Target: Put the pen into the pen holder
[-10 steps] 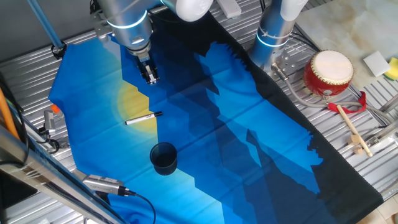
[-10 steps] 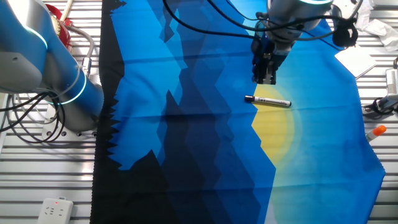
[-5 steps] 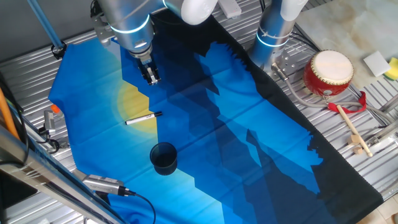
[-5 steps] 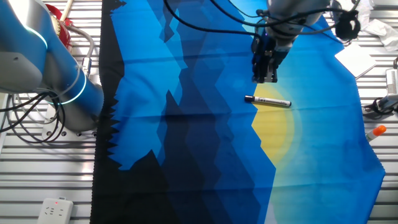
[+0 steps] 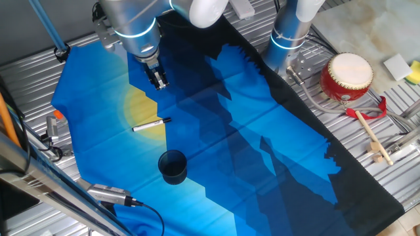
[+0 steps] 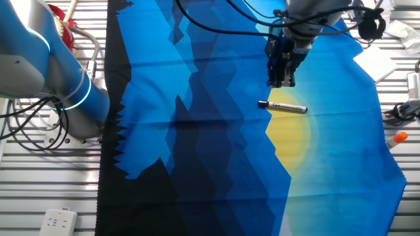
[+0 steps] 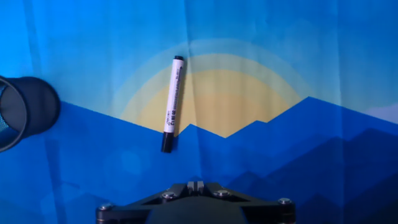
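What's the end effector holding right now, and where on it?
Nothing. The end effector hangs above the cloth, apart from the thin white-silver marker pen with a black tip, which lies flat on the yellow sun patch.

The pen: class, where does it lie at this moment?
In one fixed view the pen lies flat on the cloth's yellow sun patch, between the gripper above and the pen holder below.
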